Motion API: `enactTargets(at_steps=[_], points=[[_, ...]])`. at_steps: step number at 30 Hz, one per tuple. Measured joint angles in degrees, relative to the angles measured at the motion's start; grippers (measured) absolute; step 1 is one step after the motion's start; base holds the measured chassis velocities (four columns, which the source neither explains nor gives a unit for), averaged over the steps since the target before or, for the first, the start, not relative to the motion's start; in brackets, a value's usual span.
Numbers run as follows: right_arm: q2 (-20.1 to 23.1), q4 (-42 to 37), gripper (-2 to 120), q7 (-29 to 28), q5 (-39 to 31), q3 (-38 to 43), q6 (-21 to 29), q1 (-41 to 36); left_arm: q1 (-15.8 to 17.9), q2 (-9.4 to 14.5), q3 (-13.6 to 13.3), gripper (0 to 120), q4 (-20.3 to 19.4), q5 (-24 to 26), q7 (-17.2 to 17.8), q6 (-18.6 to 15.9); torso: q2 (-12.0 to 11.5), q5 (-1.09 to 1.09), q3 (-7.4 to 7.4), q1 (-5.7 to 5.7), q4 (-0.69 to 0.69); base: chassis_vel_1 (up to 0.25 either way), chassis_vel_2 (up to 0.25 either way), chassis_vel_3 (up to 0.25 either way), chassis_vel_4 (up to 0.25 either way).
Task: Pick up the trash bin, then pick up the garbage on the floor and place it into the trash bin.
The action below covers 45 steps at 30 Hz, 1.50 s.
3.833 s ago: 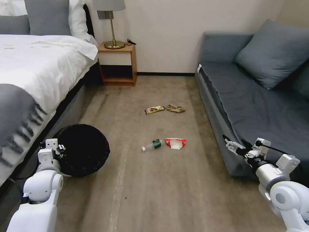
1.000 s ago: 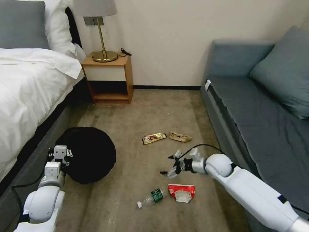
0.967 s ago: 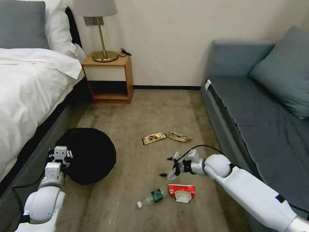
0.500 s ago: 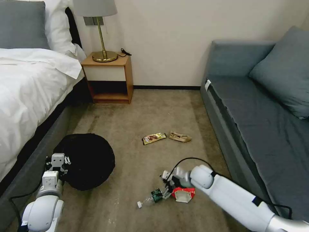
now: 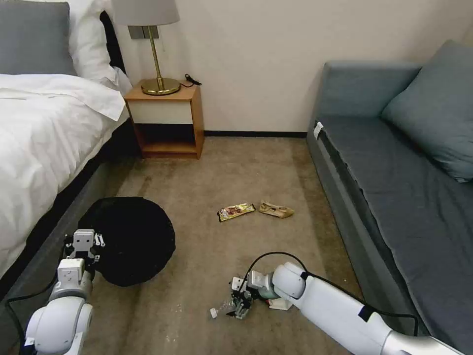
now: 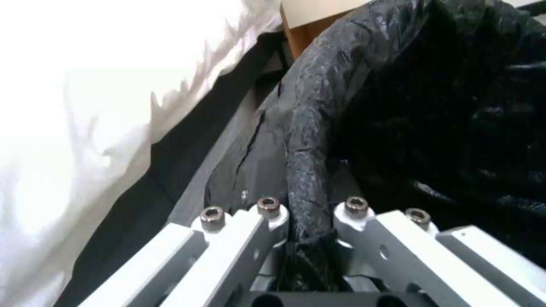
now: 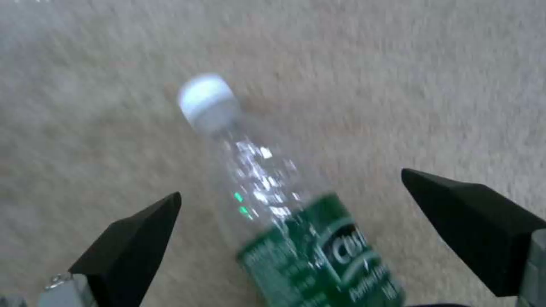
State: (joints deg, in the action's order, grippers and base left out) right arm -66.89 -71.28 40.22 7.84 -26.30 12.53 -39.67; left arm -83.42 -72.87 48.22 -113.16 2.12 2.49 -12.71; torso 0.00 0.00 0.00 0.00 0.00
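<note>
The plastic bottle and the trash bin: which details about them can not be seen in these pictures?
- Plastic bottle: right wrist view, base cut off by the picture edge, label blurred; the open right claw straddles it.
- Head view: the right claw covers the bottle's body.
- Trash bin: the black bag hides its white wall and inside.
- Left claw: shut on the bag-covered rim.

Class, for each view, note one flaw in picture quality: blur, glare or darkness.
Head view: the bin liner is featureless black. Left wrist view: the bedsheet is blown out white. Right wrist view: the carpet and bottle are smeared by motion blur.
</note>
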Motion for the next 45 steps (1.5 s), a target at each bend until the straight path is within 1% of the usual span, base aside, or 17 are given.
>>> enactTargets(at_steps=[4,7,9,11,15,16,18,23,30,34,36,38,39,41,43,44,45], points=[[-1.2,3.1,84,1.2,7.4,1.5,-2.5,0.0,-0.2,-0.1,0.0,3,-0.3,0.2,-0.2,-0.2,0.0,-0.01,0.00,0.00,0.00,0.000,0.000,0.000,0.000],[-1.7,4.5,76,2.9,10.6,2.3,-4.0,0.0,-0.1,0.5,0.3,3,-0.3,0.9,-0.3,-0.6,0.0,0.00,0.00,0.00,0.00,0.000,0.000,0.000,0.000],[-1.9,5.3,66,3.0,11.0,2.9,-4.6,-0.1,0.1,1.1,0.6,3,-0.5,1.4,-0.4,-0.9,0.0,-0.01,0.00,0.00,0.00,0.000,0.000,0.000,0.000],[-2.1,5.6,62,3.0,11.0,3.0,-4.7,-0.1,0.2,1.2,0.8,3,-0.5,1.7,-0.4,-1.0,0.0,0.00,0.00,0.00,0.00,0.000,0.000,0.000,0.000],[-2.7,6.8,44,2.4,10.9,4.1,-5.5,-0.2,0.5,1.4,1.0,3,-0.5,2.5,-0.4,-1.3,0.0,-0.01,0.00,0.00,-0.01,0.000,0.000,0.000,0.000],[-2.7,6.8,44,2.4,10.9,4.1,-5.5,-0.2,0.5,1.4,1.0,3,-0.5,2.5,-0.4,-1.3,0.0,-0.01,0.00,0.00,-0.01,0.000,0.000,0.000,0.000],[-3.3,7.7,34,2.2,10.9,4.8,-5.8,0.0,0.5,1.4,0.9,3,-0.5,2.5,-0.4,-1.4,0.0,0.00,0.00,0.00,-0.01,0.000,0.000,0.000,0.000],[-4.3,9.5,30,2.1,10.8,7.7,-6.1,1.0,0.3,1.1,0.7,3,-0.5,2.5,-0.5,-1.3,0.0,-0.01,0.00,0.00,0.00,0.000,0.000,0.000,0.000],[-5.5,11.1,30,2.0,10.3,12.8,-6.6,2.2,0.0,1.0,0.5,3,-0.2,2.5,-0.7,-0.8,0.0,0.00,0.00,0.00,0.00,0.000,0.000,0.000,0.000],[-7.4,11.7,30,-0.2,4.9,20.8,-6.7,3.1,-0.8,0.9,0.5,3,0.5,2.5,-0.8,0.1,0.0,0.00,0.01,0.00,0.00,0.000,0.000,0.000,0.000],[-7.6,11.7,30,-0.9,3.0,22.3,-6.5,3.3,-0.9,0.8,0.5,3,0.6,2.6,-0.8,0.2,0.0,-0.01,0.00,0.00,0.01,0.000,0.000,0.000,0.000],[-8.0,10.6,30,-4.7,-5.0,25.8,-5.9,4.0,-1.2,0.7,0.4,3,0.7,2.9,-0.9,0.6,0.0,0.00,0.01,0.00,0.00,0.000,0.000,0.000,0.000],[-8.0,10.6,30,-4.7,-5.0,25.8,-5.9,4.0,-1.2,0.7,0.4,3,0.7,2.9,-0.9,0.6,0.0,0.00,0.01,0.00,0.00,0.000,0.000,0.000,0.000],[-7.9,8.5,30,-7.7,-10.8,27.2,-5.0,4.2,-1.2,0.4,0.2,3,0.9,3.4,-1.2,0.8,0.0,-0.01,0.00,0.00,0.00,0.000,0.000,0.000,0.000],[-7.2,4.2,30,-11.3,-18.2,27.6,-2.3,3.8,-1.2,0.1,-0.1,3,0.9,4.6,-1.6,0.8,0.0,0.00,0.01,0.00,0.00,0.000,0.000,0.000,0.000],[-7.2,4.2,30,-11.3,-18.2,27.6,-2.3,3.8,-1.2,0.1,-0.1,3,0.9,4.6,-1.6,0.8,0.0,0.00,0.01,0.00,0.00,0.000,0.000,0.000,0.000],[-6.7,0.9,30,-13.9,-23.5,27.5,0.5,3.1,-1.2,0.0,-0.4,3,0.9,4.9,-1.8,0.8,0.0,-0.01,0.00,0.00,0.00,0.000,0.000,0.000,0.000]])
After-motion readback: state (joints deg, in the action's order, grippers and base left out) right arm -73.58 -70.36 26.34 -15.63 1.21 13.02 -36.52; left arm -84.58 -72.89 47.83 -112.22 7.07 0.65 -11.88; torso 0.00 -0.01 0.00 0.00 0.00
